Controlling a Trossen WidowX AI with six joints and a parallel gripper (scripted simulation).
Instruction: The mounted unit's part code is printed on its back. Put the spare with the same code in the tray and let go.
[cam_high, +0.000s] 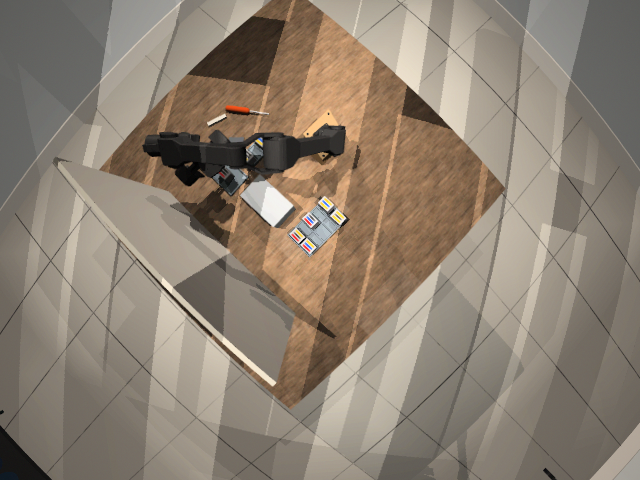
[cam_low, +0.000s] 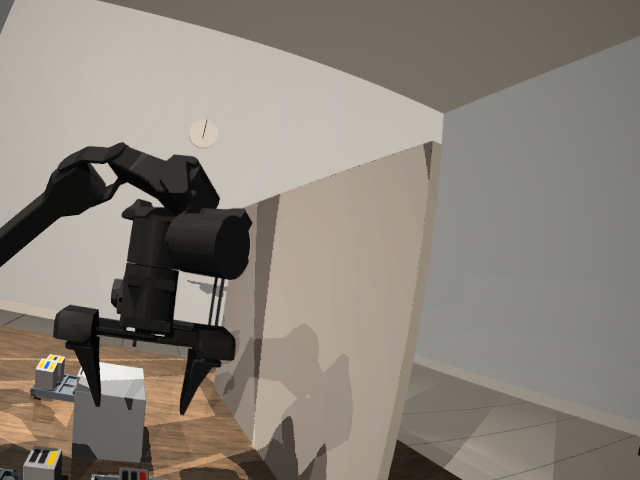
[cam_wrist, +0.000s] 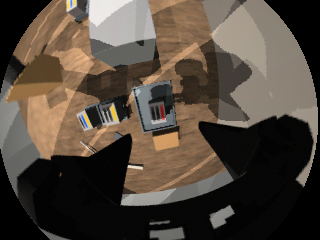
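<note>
The end effector (cam_wrist: 167, 154) hangs spread wide and empty above the tray (cam_wrist: 142, 96), where the spare (cam_wrist: 159, 108) with black and red stripes lies. The step in hand looks like the retreat: rise straight, so neither finger (cam_wrist: 230, 143) catches the tray wall. Another spare (cam_wrist: 100, 115) sits just beside the tray. Farther off stand the unit (cam_wrist: 120, 14) and a rack (cam_high: 321, 227) of spares. The unit's back code is not visible, so the match cannot be checked.

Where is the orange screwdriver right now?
In the top view the orange screwdriver lies on the wooden table, above the black arm, right beside a small white strip.
</note>
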